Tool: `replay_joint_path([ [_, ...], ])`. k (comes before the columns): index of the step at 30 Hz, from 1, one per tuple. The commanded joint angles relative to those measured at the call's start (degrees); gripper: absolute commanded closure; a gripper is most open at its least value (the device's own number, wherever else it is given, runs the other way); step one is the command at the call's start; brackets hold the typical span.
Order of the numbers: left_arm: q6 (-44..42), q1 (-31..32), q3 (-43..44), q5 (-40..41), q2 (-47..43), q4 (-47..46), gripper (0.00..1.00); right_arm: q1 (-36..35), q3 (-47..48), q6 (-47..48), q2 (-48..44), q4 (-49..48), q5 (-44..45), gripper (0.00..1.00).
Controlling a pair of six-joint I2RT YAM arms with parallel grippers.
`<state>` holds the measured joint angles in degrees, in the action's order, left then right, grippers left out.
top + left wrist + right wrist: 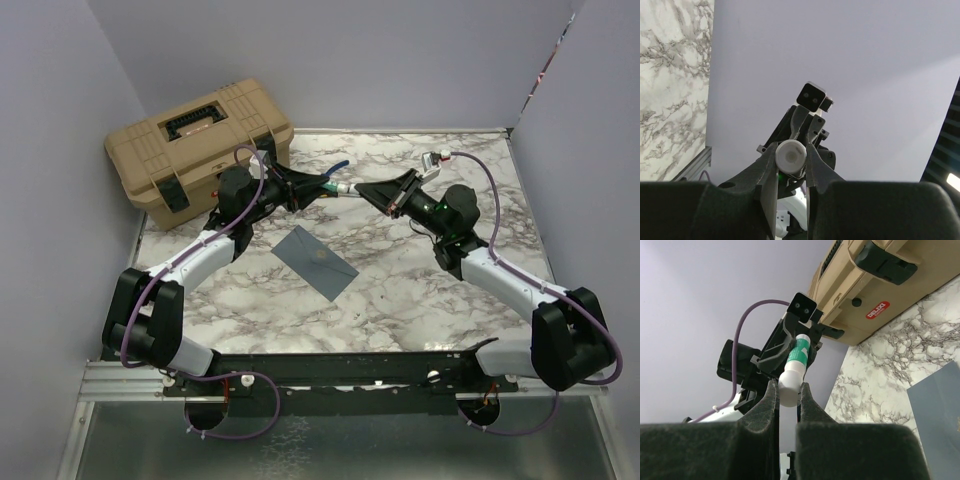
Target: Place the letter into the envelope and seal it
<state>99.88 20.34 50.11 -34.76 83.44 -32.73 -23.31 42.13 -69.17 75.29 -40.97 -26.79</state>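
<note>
Your left gripper (pixel 791 154) and right gripper (pixel 788 391) each pinch an end of the glue stick (pixel 799 354), likely uncapping it to seal the envelope (pixel 316 261) below them.

Left arm (pixel 200 255), right arm (pixel 500 270): jaws meeting mid-air (both clamped on 1 tube (pixel 799 352)).

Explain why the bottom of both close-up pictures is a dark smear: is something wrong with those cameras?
Nothing wrong. Left wrist view: the left fingers sit too close to focus, while the glue stick end is sharp. Right wrist view: the right fingers blur likewise. Top external view: even, soft light, faint shadows, envelope crisp.
</note>
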Motion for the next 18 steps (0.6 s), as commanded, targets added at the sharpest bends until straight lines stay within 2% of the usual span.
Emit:
replay_joint_path([
  [1,1.2,0.2,-1.0,1.5,-1.4,-2.6,1.0,-0.5,0.1,0.3,0.5,-1.3,1.5,1.0],
  [18,5.0,0.6,-3.0,1.2,-0.7,-7.3,1.0,-1.3,0.8,-1.1,1.6,-3.4,1.1,1.0],
])
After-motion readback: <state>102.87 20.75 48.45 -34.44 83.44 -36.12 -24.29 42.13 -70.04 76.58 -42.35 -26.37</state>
